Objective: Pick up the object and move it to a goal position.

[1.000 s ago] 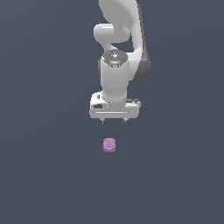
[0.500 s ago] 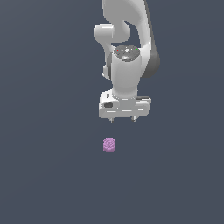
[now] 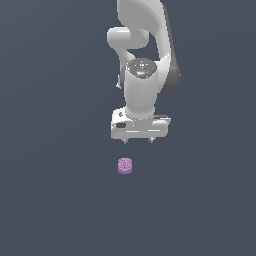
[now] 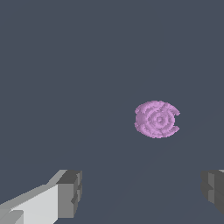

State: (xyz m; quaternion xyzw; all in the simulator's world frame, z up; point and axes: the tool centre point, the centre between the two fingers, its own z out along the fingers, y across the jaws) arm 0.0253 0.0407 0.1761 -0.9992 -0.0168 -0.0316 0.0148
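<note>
I observed the object (image 3: 125, 166) resting alone on the dark grey worktop (image 3: 50, 200), a small pink-purple squat lump with concentric ridges on its top face. In the exterior view it lay below the hand (image 3: 138, 142) and slightly toward that view's left of it, apart from it and not touched. The hand pointed downward from the white arm (image 3: 145, 60), its two short fingertips (image 3: 125, 142) showing beneath the white body. In the wrist view I recorded the object (image 4: 157, 119) beyond the two grey fingers (image 4: 70, 192), which stood wide apart with nothing between them. The object was much narrower than that gap.
</note>
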